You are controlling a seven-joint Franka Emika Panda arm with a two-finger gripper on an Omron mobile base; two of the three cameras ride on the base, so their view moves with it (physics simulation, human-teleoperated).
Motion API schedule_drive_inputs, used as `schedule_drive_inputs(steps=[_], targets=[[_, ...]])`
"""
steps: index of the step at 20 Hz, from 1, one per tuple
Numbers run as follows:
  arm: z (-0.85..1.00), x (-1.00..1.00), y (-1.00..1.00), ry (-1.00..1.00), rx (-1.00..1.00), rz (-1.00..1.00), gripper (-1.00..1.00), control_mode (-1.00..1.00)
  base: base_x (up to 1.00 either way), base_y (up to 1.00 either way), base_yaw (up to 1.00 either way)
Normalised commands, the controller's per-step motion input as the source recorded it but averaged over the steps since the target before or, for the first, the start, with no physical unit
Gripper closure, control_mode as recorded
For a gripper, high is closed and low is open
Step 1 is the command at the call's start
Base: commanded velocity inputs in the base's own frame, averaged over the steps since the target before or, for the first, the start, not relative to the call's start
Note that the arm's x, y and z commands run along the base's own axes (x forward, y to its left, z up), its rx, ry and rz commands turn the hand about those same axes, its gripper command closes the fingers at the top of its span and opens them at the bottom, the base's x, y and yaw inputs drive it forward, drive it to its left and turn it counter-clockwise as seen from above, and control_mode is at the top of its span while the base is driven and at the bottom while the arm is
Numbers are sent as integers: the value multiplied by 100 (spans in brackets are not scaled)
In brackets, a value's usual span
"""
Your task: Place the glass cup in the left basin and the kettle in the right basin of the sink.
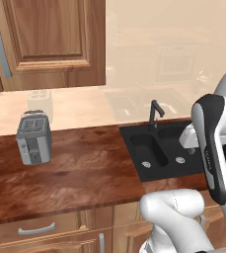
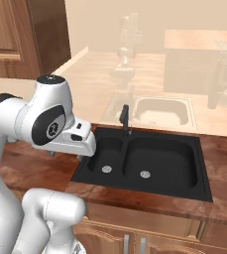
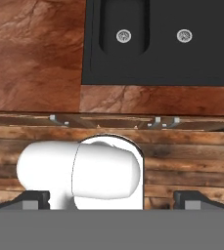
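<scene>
Left base view: toaster [image 1: 34, 137] stands well left of the sink [image 1: 134, 136] on the worktop [image 1: 80, 168].

Right base view: left basin [image 2: 102, 156] and right basin [image 2: 159, 161] lie bare.

Hand view: gripper [image 3: 111, 197] fingertips spread wide, released, above the worktop's front edge.

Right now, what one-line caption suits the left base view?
Toaster on wood counter, black double sink with both basins empty.
</scene>
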Motion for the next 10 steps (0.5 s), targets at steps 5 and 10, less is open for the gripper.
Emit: schedule_drive_inputs(steps=[5, 10], targets=[[0, 0, 0, 0, 0, 0, -100, 100, 0, 0, 0], [0, 0, 0, 0, 0, 0, -100, 100, 0, -14, 0]])
